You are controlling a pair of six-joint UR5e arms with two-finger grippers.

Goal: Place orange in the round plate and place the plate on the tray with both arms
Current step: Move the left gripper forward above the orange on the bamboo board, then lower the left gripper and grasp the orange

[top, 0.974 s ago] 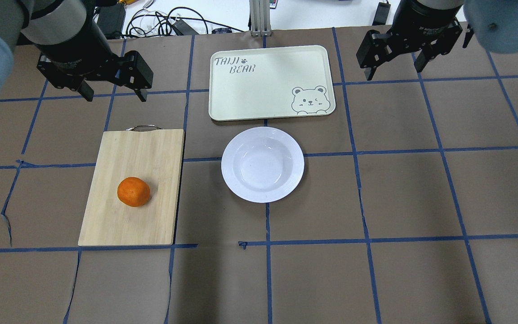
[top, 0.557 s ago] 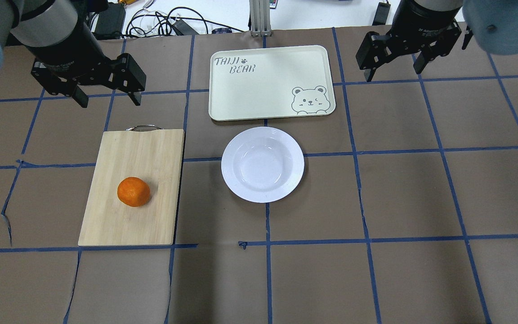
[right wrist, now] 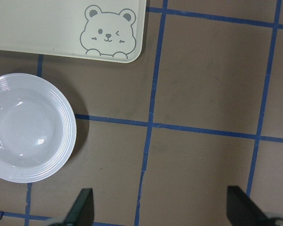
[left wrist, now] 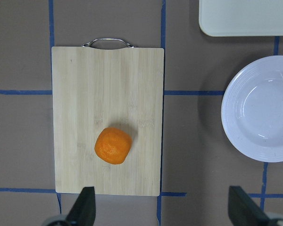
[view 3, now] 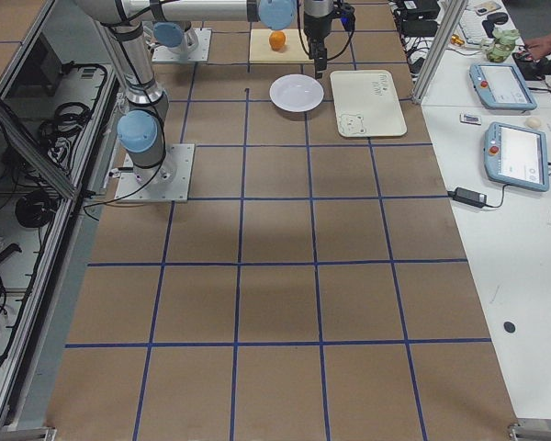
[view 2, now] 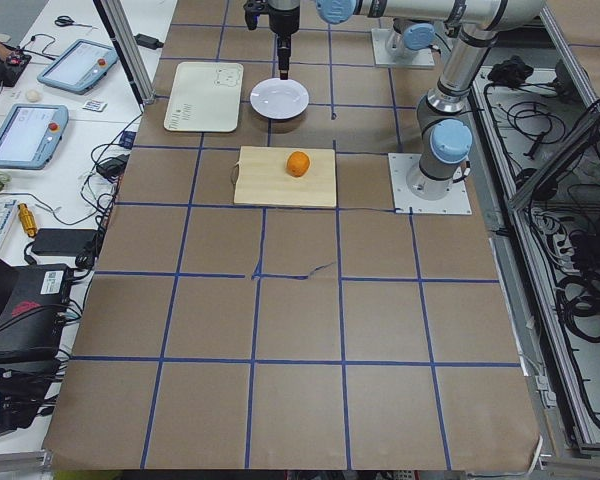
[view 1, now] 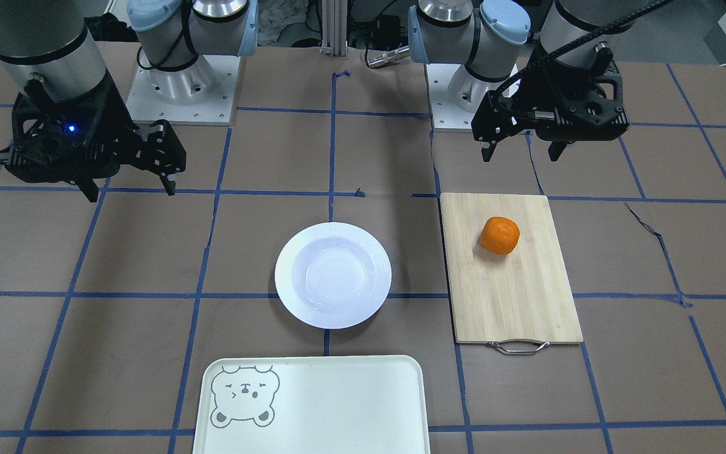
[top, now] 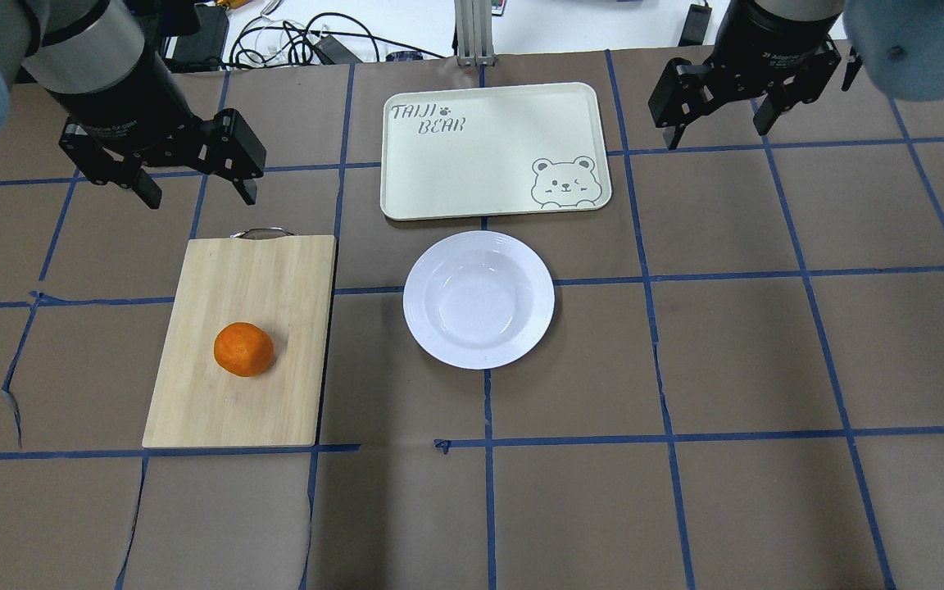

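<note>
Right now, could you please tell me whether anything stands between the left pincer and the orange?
Nothing visible does. The left pincer hangs open just past the handle of the cutting board, and only bare board lies between it and the orange, which sits alone there.

- A brown paper-covered table (view 2: 300,330), crossed by blue tape lines, fills the view.
- A small bright orange fruit (view 2: 298,163) sits on a pale wooden rectangular cutting board (view 2: 270,185).
- Beyond the board lie a round glossy white plate (view 2: 279,98) and, just beside it, a pale cream rectangular plastic tray (view 2: 206,96).
- The near silver-grey arm's black left gripper (view 2: 283,70) hangs edge-on, its tips showing against the plate's far rim.
</note>
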